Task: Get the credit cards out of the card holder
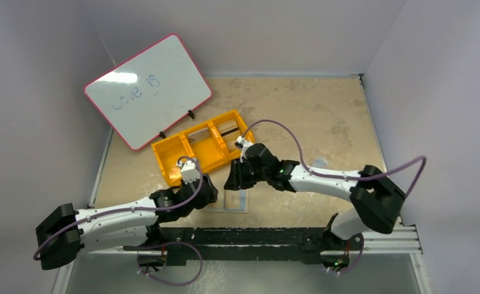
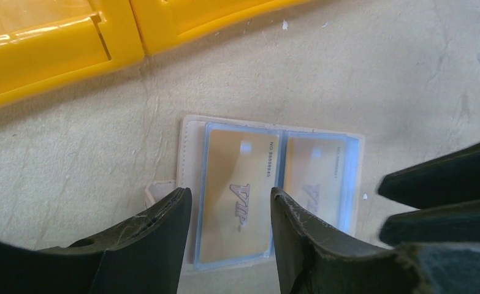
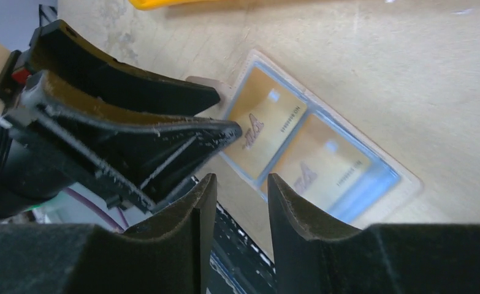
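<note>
Tan-edged and spread open, the card holder (image 2: 191, 159) lies flat on the table (image 2: 409, 73), near the yellow three-compartment bin (image 2: 53, 49). I can see both credit cards (image 2: 237, 190) seated in its light-blue panels, one in each, tan and printed VIP. My left gripper (image 2: 229, 199) hovers over the left panel, jaws parted with nothing between them. My right gripper (image 3: 241, 180) hangs close by the holder's right end, fingers likewise apart and empty. Beyond the bin stands a pink-rimmed whiteboard (image 1: 148, 90) with faint writing I cannot read clearly.
</note>
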